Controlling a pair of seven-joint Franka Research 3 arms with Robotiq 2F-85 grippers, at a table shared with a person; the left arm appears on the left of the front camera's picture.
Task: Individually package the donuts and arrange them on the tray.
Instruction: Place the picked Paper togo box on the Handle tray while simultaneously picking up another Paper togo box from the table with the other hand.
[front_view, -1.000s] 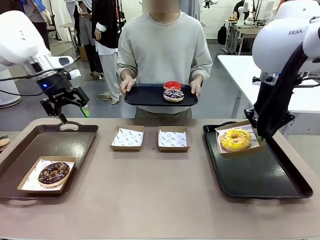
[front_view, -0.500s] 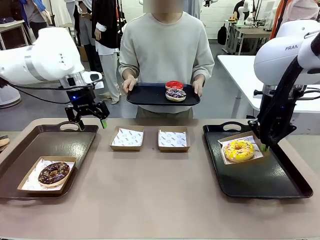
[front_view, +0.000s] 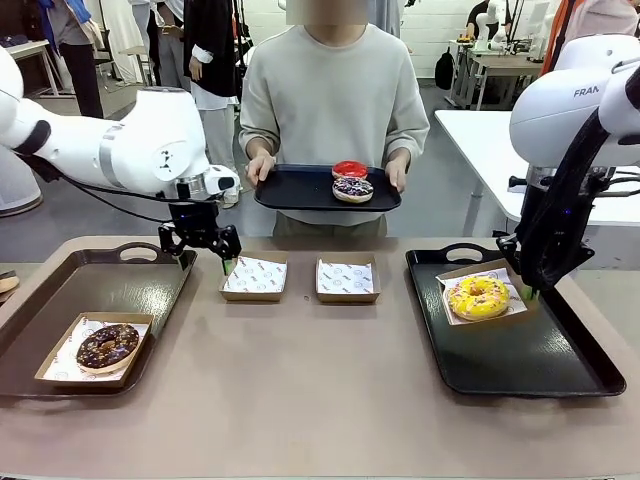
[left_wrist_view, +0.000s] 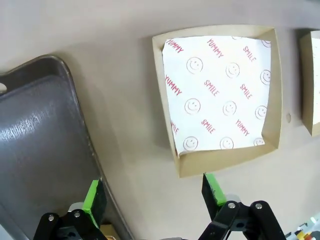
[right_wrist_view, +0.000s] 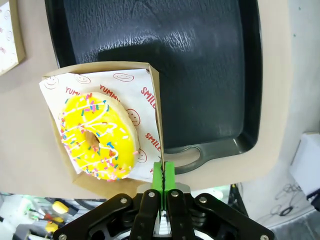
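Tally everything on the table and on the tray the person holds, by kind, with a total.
Donuts: 4 (brown donut, yellow donut, red donut, purple donut)
Cardboard boxes: 4 (brown donut's box, yellow donut's box, two empty boxes)
Trays: 3 (left tray, right tray, person's tray)
Total: 11

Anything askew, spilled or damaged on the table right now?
Only the yellow donut's carton: pinched by one wall in the right fingers, it lies crooked to the right tray and seems to reach past its corner. Nothing looks spilled or damaged.
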